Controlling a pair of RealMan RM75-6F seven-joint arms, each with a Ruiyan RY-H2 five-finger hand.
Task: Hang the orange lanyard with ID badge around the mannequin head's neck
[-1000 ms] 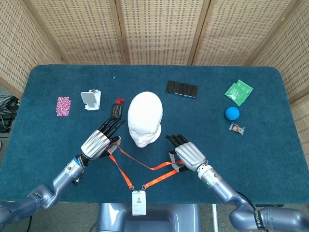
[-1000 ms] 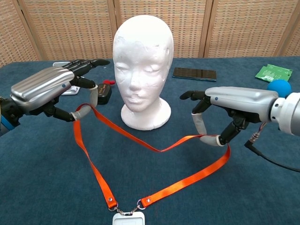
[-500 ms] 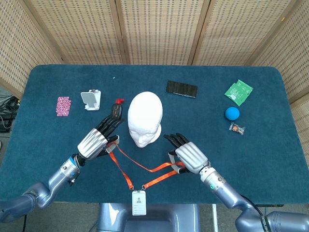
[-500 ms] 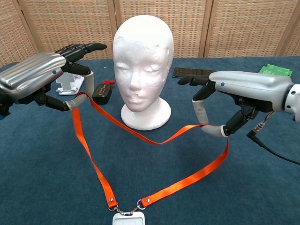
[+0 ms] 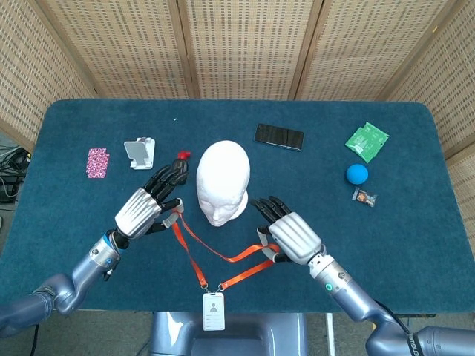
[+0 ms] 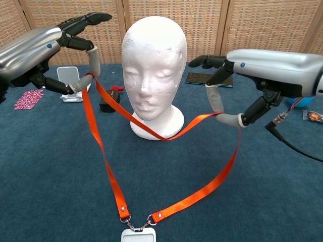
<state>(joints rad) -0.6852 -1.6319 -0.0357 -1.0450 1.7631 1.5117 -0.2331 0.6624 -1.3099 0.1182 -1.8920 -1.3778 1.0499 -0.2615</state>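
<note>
Both hands, the left hand (image 6: 38,48) and right hand (image 6: 262,68), grip the orange lanyard (image 6: 108,171), spread open before the mannequin head (image 6: 154,65). Next, I think, the loop must rise above the crown.

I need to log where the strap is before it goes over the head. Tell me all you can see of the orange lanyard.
The orange lanyard is a flat woven-looking strap, spread into a loop by the left hand and right hand. Its far span sags in front of the mannequin head's base. Both ends meet at metal clips above the white ID badge.
</note>
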